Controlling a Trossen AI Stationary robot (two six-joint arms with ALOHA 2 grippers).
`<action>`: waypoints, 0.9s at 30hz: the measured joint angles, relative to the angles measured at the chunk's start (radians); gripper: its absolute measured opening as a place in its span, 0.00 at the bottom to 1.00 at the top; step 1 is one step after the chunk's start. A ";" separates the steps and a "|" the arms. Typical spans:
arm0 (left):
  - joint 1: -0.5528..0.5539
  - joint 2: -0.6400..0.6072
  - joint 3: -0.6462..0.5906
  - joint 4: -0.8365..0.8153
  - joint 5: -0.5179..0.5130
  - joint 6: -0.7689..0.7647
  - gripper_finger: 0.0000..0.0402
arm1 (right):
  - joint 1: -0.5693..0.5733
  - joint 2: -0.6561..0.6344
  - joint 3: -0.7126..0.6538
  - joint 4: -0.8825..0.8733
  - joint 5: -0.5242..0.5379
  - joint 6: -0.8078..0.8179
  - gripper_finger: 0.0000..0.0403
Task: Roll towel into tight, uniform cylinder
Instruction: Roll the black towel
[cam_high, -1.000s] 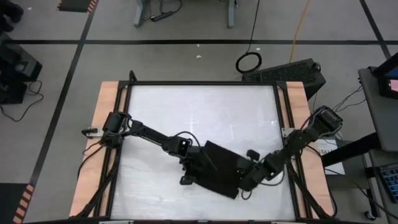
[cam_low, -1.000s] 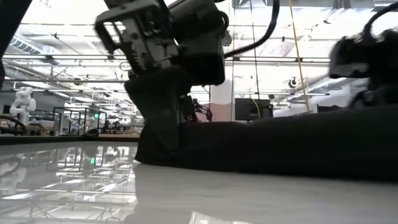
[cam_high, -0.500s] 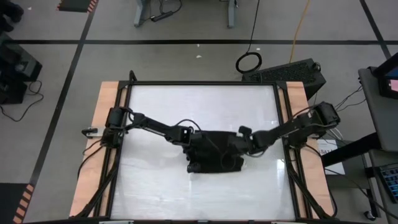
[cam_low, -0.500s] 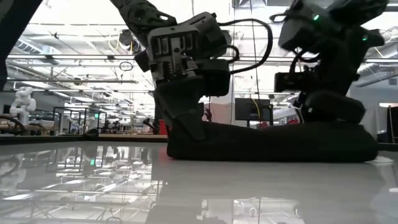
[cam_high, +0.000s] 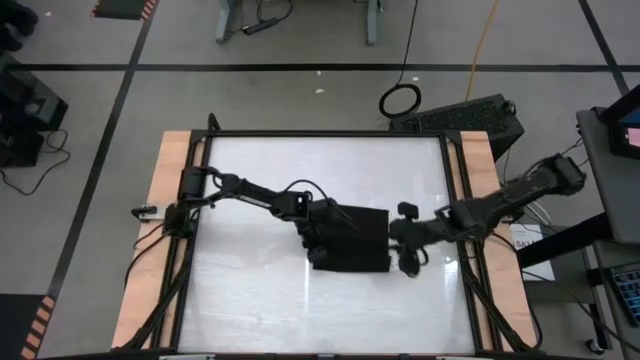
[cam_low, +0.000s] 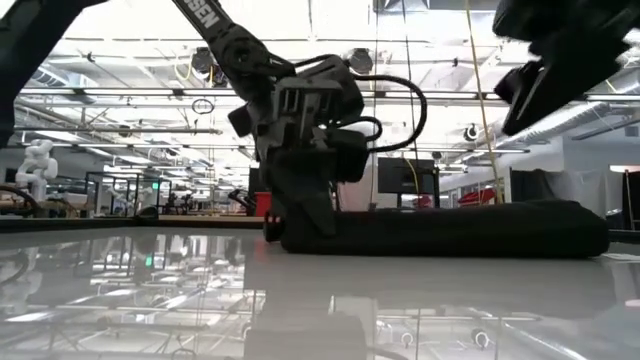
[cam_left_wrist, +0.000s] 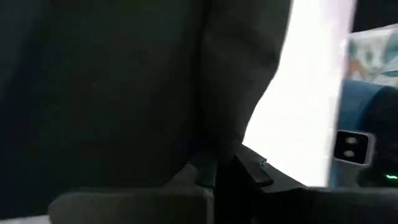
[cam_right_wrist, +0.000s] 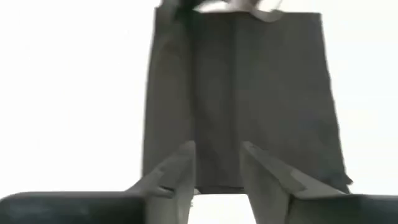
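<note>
The black towel (cam_high: 352, 240) lies folded into a flat rectangle in the middle of the white table (cam_high: 300, 170). In the low view the towel (cam_low: 450, 232) is a low, long band. My left gripper (cam_high: 320, 238) is at its left end, shut on the cloth. My right gripper (cam_high: 400, 245) hovers just off the towel's right end, raised well above the table (cam_low: 560, 60). In its wrist view its fingers (cam_right_wrist: 217, 171) stand open with nothing between them, and the towel (cam_right_wrist: 242, 93) lies beyond. My left gripper pinches a raised fold of cloth (cam_left_wrist: 214, 146) at the towel's left end (cam_low: 292, 232) between its two fingers. The fingers slant down from the table's left side. The rest of the towel lies flat on the table.
Wooden rails and a black frame (cam_high: 205, 230) border the table left and right. Bare white surface lies on the far side (cam_high: 320, 170) and near side (cam_high: 320, 310) of the towel. A black case (cam_high: 470, 112) sits off the far right corner.
The towel has turned from a slanted, wider shape near the front into a level, narrower rectangle, slid toward the far edge. My left gripper has gone with it toward the far edge and rolled. My right gripper has come off the towel's right end and risen, moving toward the far edge.
</note>
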 joint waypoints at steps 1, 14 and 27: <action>0.002 0.011 0.002 0.008 0.018 -0.006 0.05 | 0.035 -0.001 0.000 0.010 0.014 0.009 0.34; 0.016 0.051 0.003 0.073 0.132 -0.034 0.05 | 0.308 0.285 0.001 0.067 0.264 0.153 0.67; 0.027 0.052 0.001 0.066 0.136 -0.058 0.05 | 0.322 0.461 -0.017 0.141 0.329 0.286 0.62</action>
